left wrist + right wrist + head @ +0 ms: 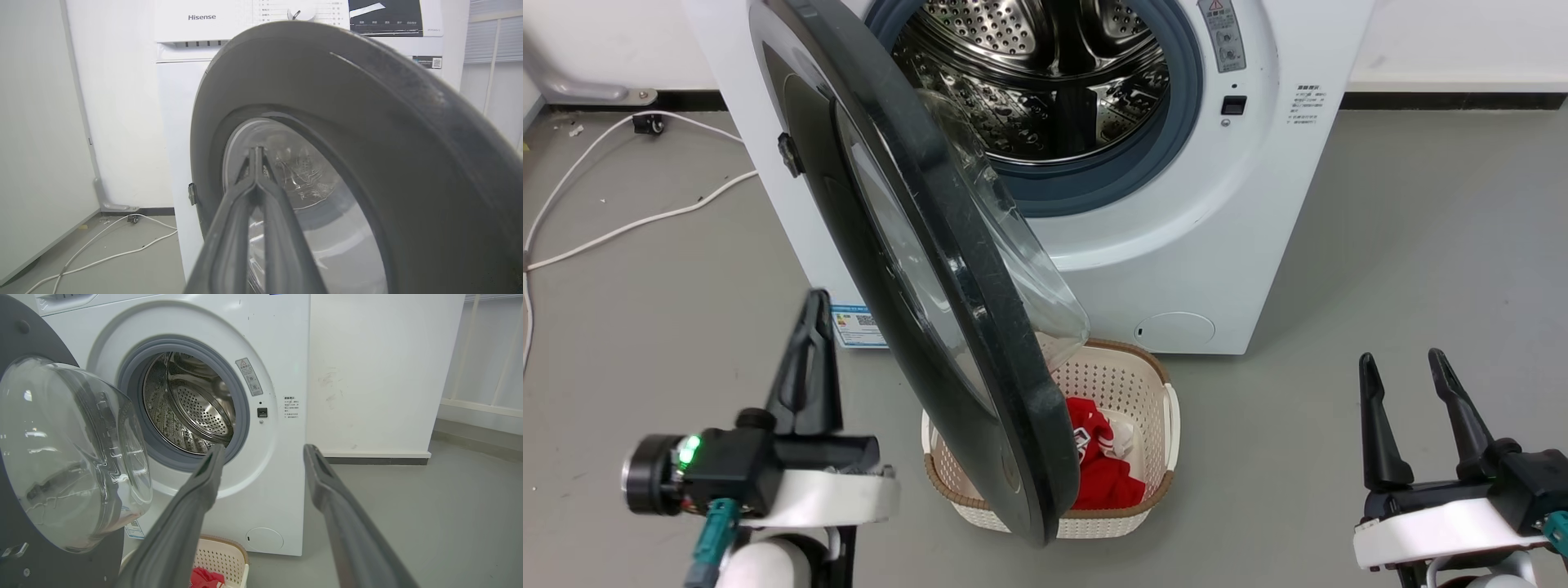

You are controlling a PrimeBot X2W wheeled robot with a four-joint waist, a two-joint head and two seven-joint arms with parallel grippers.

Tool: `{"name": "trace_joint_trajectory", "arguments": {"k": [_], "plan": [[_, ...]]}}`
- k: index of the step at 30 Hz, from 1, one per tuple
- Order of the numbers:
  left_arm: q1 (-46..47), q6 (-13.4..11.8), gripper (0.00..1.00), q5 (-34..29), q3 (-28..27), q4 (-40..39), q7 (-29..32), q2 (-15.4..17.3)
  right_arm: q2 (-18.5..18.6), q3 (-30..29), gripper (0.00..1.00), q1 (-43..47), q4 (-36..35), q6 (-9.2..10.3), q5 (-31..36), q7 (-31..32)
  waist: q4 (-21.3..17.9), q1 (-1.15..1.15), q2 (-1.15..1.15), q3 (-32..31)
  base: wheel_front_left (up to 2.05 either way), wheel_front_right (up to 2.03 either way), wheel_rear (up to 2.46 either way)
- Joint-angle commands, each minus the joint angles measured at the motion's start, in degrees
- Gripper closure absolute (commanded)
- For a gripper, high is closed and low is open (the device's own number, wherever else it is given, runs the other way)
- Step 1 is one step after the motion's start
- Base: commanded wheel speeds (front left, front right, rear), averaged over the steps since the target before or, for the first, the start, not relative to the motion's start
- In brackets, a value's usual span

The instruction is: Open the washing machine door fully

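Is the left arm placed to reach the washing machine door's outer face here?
Probably yes: the left gripper, shut, points straight at the outer face of the washing machine door, with nothing between them.

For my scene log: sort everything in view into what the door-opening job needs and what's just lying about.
Job: washing machine door, washing machine, left end effector.
Lying about: laundry basket, red garment, white cables.
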State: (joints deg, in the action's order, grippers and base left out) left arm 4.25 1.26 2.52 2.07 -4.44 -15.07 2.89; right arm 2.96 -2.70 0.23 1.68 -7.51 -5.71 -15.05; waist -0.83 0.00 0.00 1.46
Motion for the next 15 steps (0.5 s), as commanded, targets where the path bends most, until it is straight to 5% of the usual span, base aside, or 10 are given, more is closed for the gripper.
{"name": "trace_joint_trajectory", "arguments": {"k": [1, 10, 15], "plan": [[1.1, -0.3, 1.0, -0.4, -0.2, -2.7, -0.1, 0.0, -0.2, 0.0, 0.0, -0.6, -0.2, 0.04, -0.5, -0.1, 0.1, 0.0, 0.0, 0.0, 0.0, 0.0, 0.0], [3.8, -1.9, 1.0, -2.5, -0.5, -20.2, -0.1, 0.0, -0.2, 0.3, 0.0, -0.8, 0.2, 0.04, -1.0, -0.1, 0.0, 0.0, 0.0, 0.1, 0.0, 0.0, 0.0], [5.4, -0.6, 1.0, -3.3, 3.1, -28.1, -0.1, 0.0, -0.1, 0.6, 0.0, -0.6, 0.4, 0.04, -1.4, -0.1, -0.3, 0.0, 0.0, 0.0, 0.0, 0.0, 0.0]]}}
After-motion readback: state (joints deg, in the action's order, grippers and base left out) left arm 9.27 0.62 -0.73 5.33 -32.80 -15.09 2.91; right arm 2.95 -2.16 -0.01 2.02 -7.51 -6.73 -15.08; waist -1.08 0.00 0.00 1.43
